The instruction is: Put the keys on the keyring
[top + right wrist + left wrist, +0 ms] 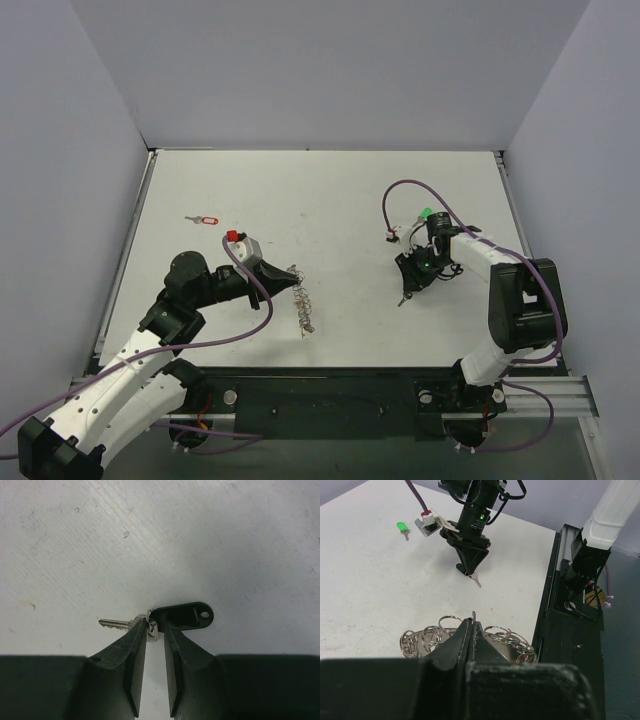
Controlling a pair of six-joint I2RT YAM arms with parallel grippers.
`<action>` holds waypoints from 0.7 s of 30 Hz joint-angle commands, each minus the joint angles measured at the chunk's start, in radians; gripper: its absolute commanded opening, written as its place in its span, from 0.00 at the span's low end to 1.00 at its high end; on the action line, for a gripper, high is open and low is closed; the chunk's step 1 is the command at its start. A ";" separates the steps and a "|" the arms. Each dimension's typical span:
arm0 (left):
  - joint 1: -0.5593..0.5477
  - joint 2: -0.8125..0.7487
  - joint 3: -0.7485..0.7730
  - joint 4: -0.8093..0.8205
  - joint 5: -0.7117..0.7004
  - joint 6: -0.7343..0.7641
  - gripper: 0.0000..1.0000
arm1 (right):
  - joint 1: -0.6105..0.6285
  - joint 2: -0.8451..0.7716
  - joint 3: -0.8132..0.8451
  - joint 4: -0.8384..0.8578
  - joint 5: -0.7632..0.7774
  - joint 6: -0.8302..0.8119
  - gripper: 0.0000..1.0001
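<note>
My left gripper (285, 272) is shut on one ring of the keyring (303, 305), a chain-like bunch of silver rings hanging down. In the left wrist view the pinched ring pokes up between my closed fingertips (473, 622), and the rest of the keyring (440, 635) hangs behind them. My right gripper (408, 285) points down, right of centre, part open around a silver key (116, 624) with a dark plastic tag (187, 616). The key's blade (476, 581) sticks out below the right gripper (468, 570).
A green-headed key (425, 214) lies behind the right gripper and also shows in the left wrist view (402, 527). A red-headed key (205, 219) lies at the far left. The black base rail (570, 605) runs along the table's near edge.
</note>
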 commanded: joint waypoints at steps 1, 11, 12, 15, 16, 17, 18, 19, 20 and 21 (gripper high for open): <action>0.006 -0.019 0.051 0.083 0.016 -0.004 0.00 | -0.010 -0.022 0.007 -0.021 -0.021 0.000 0.18; 0.006 -0.020 0.051 0.083 0.018 -0.004 0.00 | -0.010 -0.020 0.007 -0.021 -0.018 0.001 0.16; 0.006 -0.020 0.051 0.083 0.020 -0.006 0.00 | -0.007 -0.020 0.008 -0.021 -0.020 0.001 0.16; 0.006 -0.020 0.049 0.083 0.018 -0.004 0.00 | -0.006 -0.019 0.010 -0.019 -0.015 0.001 0.16; 0.006 -0.019 0.051 0.083 0.018 -0.004 0.00 | -0.004 -0.019 0.010 -0.021 -0.015 0.001 0.16; 0.007 -0.019 0.051 0.083 0.020 -0.006 0.00 | -0.003 -0.020 0.007 -0.021 -0.015 0.001 0.16; 0.006 -0.019 0.051 0.083 0.020 -0.006 0.00 | -0.002 -0.019 0.008 -0.021 -0.013 0.001 0.15; 0.006 -0.017 0.051 0.083 0.020 -0.004 0.00 | -0.001 -0.017 0.008 -0.019 -0.012 0.001 0.15; 0.006 -0.019 0.049 0.083 0.018 -0.006 0.00 | -0.001 -0.019 0.008 -0.021 -0.012 0.000 0.15; 0.006 -0.017 0.051 0.083 0.018 -0.006 0.00 | -0.001 -0.019 0.008 -0.023 -0.012 0.000 0.15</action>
